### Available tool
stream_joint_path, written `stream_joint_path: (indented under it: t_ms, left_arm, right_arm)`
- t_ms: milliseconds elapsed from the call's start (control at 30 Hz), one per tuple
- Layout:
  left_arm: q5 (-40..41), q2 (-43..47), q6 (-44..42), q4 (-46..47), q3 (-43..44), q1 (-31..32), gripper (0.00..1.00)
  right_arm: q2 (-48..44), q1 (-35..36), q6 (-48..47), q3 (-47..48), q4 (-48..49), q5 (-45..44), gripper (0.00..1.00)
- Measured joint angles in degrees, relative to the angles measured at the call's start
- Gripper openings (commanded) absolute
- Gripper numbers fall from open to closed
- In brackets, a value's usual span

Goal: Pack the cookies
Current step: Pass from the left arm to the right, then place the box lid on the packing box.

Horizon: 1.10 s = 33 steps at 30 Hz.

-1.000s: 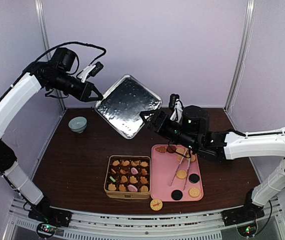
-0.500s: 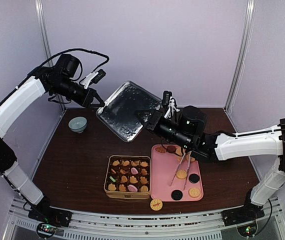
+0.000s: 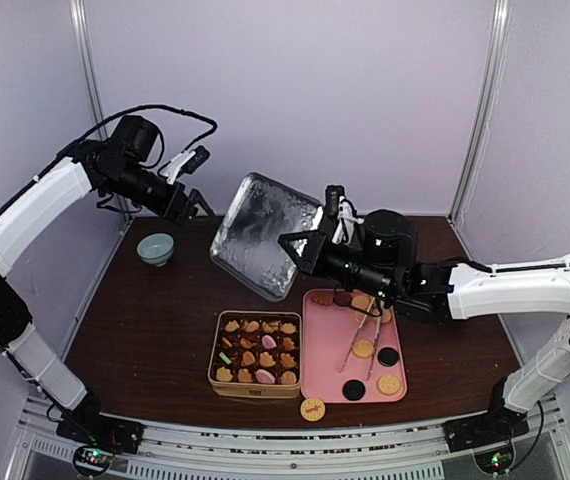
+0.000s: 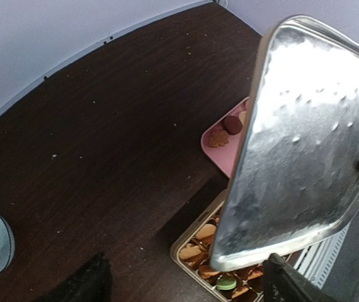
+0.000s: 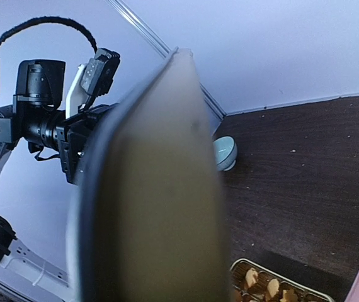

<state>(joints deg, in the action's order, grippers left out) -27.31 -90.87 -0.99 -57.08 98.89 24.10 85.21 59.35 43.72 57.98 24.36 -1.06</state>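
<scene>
The cookies (image 3: 256,352) fill an open tan tin (image 3: 214,372) at the table's front middle; more cookies (image 3: 363,349) lie on a pink tray (image 3: 317,385) to its right. A silver lid (image 3: 255,232) hangs tilted above the table, and my right gripper (image 3: 297,250) is shut on its right edge. My left gripper (image 3: 193,203) stands open just left of the lid, apart from it. In the left wrist view the lid (image 4: 305,138) hovers over the tin (image 4: 186,255), beyond my open fingers (image 4: 91,283). In the right wrist view the blurred lid (image 5: 148,189) hides my fingers.
Metal tongs (image 3: 360,335) lie across the pink tray. One round cookie (image 3: 312,408) sits on the table's front edge. A pale blue bowl (image 3: 155,248) stands at the back left. White frame posts (image 3: 480,110) and walls close in the back.
My left gripper has opened and let go of the lid. My right gripper has shut on the lid's right edge, and the lid has tipped steeper and dropped slightly to the right.
</scene>
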Motion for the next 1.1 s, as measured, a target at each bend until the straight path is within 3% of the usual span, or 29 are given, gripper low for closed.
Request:
stream_joint_path:
  t_ms: [167, 367, 500, 667, 867, 1100]
  left_arm:
    - [-1.97, 2.58, -0.09, 0.13, -4.52, -7.45, 0.93]
    - [-2.71, 7.56, -1.31, 0.50, -12.31, -17.77, 0.95]
    - [-2.47, 9.99, -2.82, 0.50, -16.50, -18.21, 0.97]
    - [-2.47, 10.75, -4.50, 0.48, -20.31, -18.21, 0.97]
    - [-2.51, 10.73, -5.55, 0.46, -21.84, -18.21, 0.97]
    - [-2.78, 10.73, -6.25, 0.52, -23.85, -18.21, 0.98]
  right_arm:
    - [-3.30, 2.16, -10.03, 4.33, -14.80, -6.99, 0.00]
    - [-0.76, 11.45, -27.21, 19.93, -36.65, -24.85, 0.00]
    - [6.32, 18.14, -36.52, 28.13, -47.63, -38.18, 0.00]
    - [18.01, 23.85, -45.62, 30.91, -57.99, -50.27, 0.00]
    - [26.82, 27.63, -53.22, 32.02, -63.76, -56.35, 0.00]
    - [33.59, 29.66, -54.47, 41.09, -69.02, -56.85, 0.10]
